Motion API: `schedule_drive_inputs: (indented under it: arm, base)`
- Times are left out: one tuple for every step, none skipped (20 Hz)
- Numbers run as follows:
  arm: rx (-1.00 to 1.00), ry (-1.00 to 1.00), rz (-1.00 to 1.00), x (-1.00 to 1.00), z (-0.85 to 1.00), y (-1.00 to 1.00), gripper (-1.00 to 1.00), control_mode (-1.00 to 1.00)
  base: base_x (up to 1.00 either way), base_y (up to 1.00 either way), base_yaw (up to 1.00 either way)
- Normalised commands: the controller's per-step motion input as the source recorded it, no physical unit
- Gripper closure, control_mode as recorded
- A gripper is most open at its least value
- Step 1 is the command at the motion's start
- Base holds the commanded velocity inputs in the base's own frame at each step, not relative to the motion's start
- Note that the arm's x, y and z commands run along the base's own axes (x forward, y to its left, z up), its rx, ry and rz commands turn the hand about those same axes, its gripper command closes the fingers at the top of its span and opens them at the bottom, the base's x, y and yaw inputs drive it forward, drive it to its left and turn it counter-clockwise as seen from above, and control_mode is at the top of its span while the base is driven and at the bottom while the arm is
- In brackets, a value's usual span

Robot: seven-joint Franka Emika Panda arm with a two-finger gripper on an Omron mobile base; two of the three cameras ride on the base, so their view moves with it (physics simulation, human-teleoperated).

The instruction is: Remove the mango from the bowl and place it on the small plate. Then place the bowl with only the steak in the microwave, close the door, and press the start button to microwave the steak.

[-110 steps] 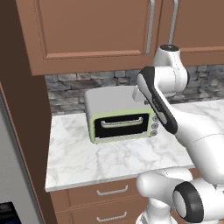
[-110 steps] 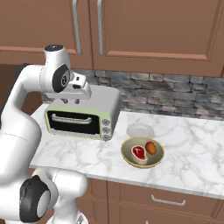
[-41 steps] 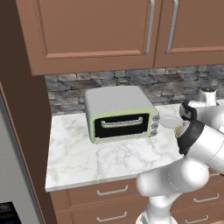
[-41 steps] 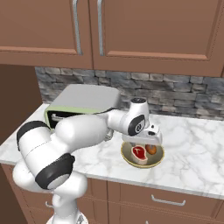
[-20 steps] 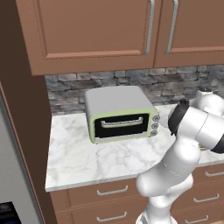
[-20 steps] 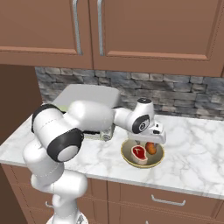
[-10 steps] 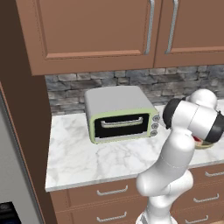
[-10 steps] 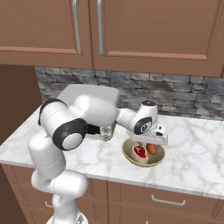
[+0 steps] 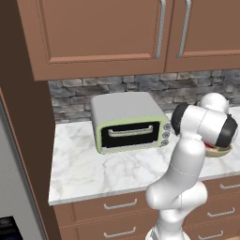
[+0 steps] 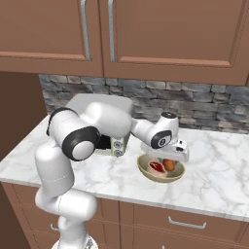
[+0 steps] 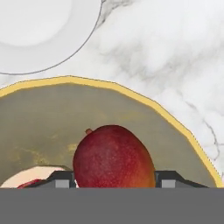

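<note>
Claw (image 11: 113, 183) position: lowered into the bowl (image 11: 52, 118), with one dark tip on each side of the mango (image 11: 113, 156) in the hand view. The tips stand at the fruit's flanks; whether they already press on it cannot be told, so the hold counts as unconfirmed. The mango lies in the bowl just beside the steak (image 11: 33, 180), and the bowl stands on the marble surface (image 11: 166, 65) to the right of the toaster oven (image 10: 109, 138). The small plate (image 11: 39, 30) lies just beyond the bowl's rim. Fault 1: the mango is rounded and smooth, so an off-centre pinch could squeeze it out sideways onto the steak or over the low rim. Fault 2: a tip dragging the bowl wall during the lift could tilt or shift the shallow bowl. Fault 3: the plate is much wider than the fruit, but a release from height could let it roll off onto the surface.
</note>
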Motion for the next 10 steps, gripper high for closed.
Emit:
schedule_drive_inputs:
  arm:
    - [0.0, 0.0, 0.0, 0.0, -0.12, 0.0, 1.0, -1.0]
    - [0.0, 0.0, 0.0, 0.0, -0.11, 0.0, 1.0, -1.0]
    - [0.0, 0.0, 0.0, 0.0, -0.07, 0.0, 1.0, -1.0]
    - [0.0, 0.0, 0.0, 0.0, 0.0, 0.0, 1.0, -1.0]
    - [0.0, -0.03, -0.01, 0.0, 0.0, 0.0, 1.0, -1.0]
    - [0.0, -0.03, -0.04, 0.0, 0.32, 0.0, 1.0, -1.0]
    - [0.0, -0.07, -0.03, 0.0, 0.65, 0.0, 1.0, -1.0]
    - [0.0, -0.13, 0.0, 0.0, 0.85, 0.06, 1.0, -1.0]
    - [0.0, -0.17, 0.0, 0.0, 0.92, 0.04, 1.0, -1.0]
    - [0.0, -0.13, 0.0, 0.0, 0.84, 0.09, 1.0, -1.0]
  base:
    - [0.0, 0.0, 0.0]
    - [0.0, 0.0, 0.0]
    - [0.0, 0.0, 0.0]
    - [0.0, 0.0, 0.0]
    - [0.0, 0.0, 0.0]
    - [0.0, 0.0, 0.0]
    - [0.0, 0.0, 0.0]
    - [0.0, 0.0, 0.0]
    - [0.0, 0.0, 0.0]
    - [0.0, 0.0, 0.0]
